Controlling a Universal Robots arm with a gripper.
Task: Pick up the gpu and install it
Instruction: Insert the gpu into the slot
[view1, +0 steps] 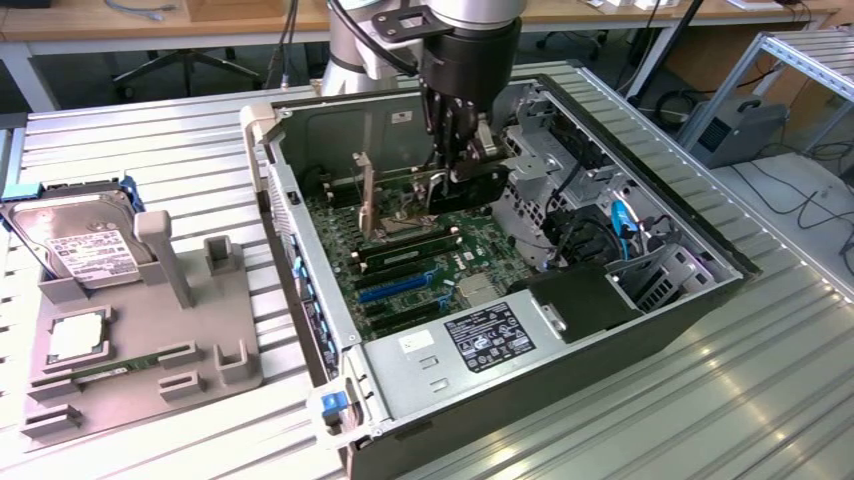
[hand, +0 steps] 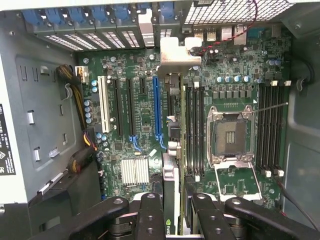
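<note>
The arm's claw reaches down into the open computer case and is closed narrowly on the gpu, holding the card on edge between its fingers. In the exterior view the card hangs just above the green motherboard, near the case's rear wall, at about twelve o'clock from the board's middle; its silver end bracket stands upright toward the exterior view's left of the claw. In the wrist view the black fingers sit on either side of the card's thin edge, which runs straight away from the camera, in line with the slots and just beside the blue slot. The silver bracket is at the far end, clear of the row of rear slot covers. Whether the card's lower edge already touches the board cannot be told. The open processor socket lies at about three o'clock from the card, with memory slots between them. Outside the case, on the metal table, a grey holder at nine o'clock from the case carries a hard drive and a green memory stick.
</note>
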